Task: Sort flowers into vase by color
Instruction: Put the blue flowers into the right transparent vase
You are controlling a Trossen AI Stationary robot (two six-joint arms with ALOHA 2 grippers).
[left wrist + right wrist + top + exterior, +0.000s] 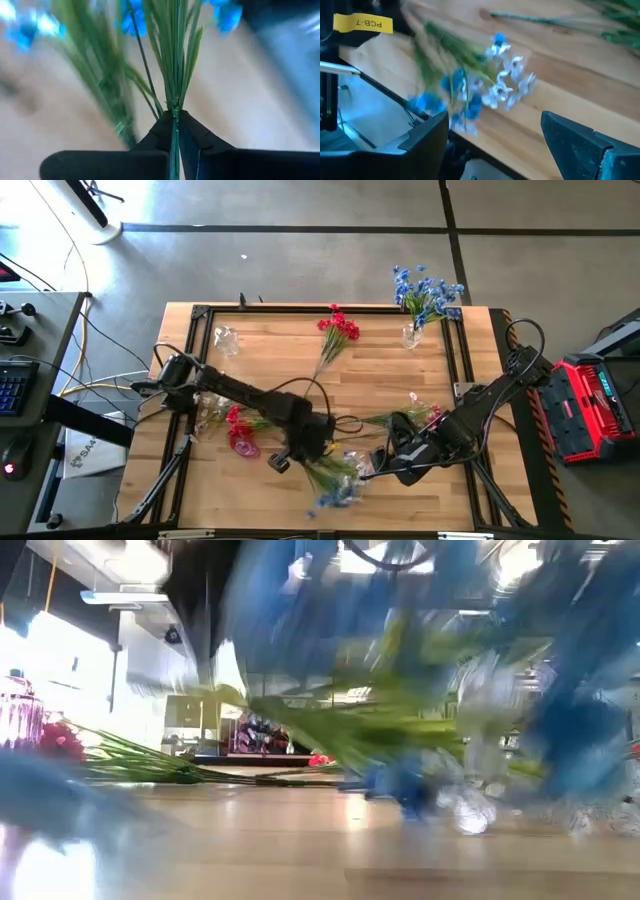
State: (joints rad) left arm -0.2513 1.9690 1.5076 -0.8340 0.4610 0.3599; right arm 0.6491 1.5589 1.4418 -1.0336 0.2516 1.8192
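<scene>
Stems pinched thin in my left tool [175,125], blue sprig [335,480] at the table's [380,390] near edge; they could slide out mid-lift. Right tool [400,465] gapes beside it.

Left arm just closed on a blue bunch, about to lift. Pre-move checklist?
1. Left gripper shut on the blue sprig stems: ok, stems pinched between the fingertips in the left wrist view.
2. Whole bunch caught: cannot tell, a second tuft of stems sits outside the grip.
3. Right gripper open and holding nothing: ok.
4. Arms apart: not ok, the two grippers sit close together at the front of the table.
5. Blue vase upright, blue flowers already in it: ok.
6. Red flowers lying loose on the table: ok.
</scene>
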